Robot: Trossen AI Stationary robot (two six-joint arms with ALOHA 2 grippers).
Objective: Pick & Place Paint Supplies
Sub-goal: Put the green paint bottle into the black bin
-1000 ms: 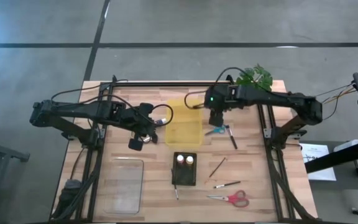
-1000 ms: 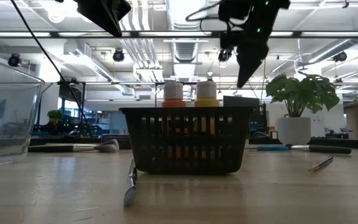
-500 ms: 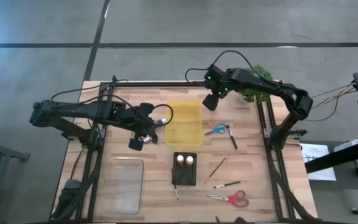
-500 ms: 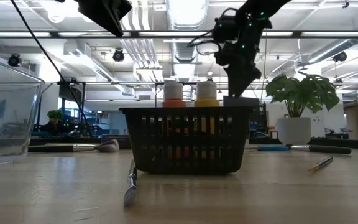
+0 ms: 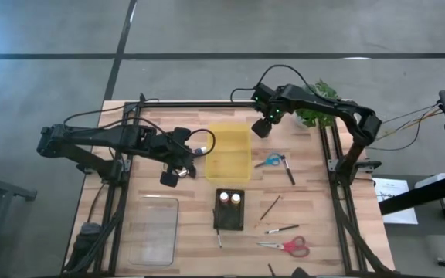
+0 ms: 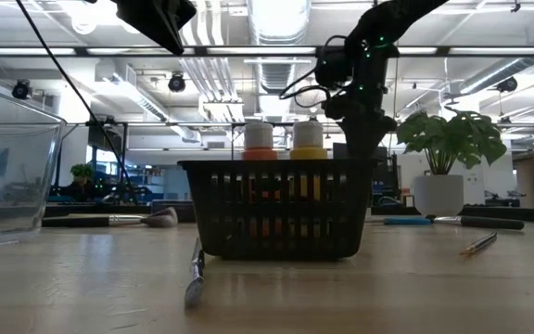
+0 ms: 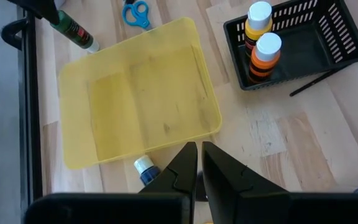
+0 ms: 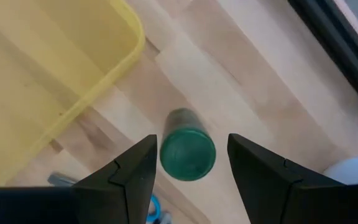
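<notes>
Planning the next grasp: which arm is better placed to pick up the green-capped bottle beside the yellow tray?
Right. The right gripper hovers directly over the green-capped bottle, fingers open either side of it. The left gripper sits on the far side of the yellow tray, nearly closed.

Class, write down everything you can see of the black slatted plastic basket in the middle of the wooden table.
The black slatted plastic basket is a small rectangular bin with vertical slots in its walls and a flared rim. It sits upright and flat on the wooden table, nearer the front edge than the yellow tray. Two white-capped paint bottles, one orange-banded and one yellow-banded, stand upright at one end; the rest of its floor looks bare. A thin brush lies beside its wall. Neither gripper touches it.
</notes>
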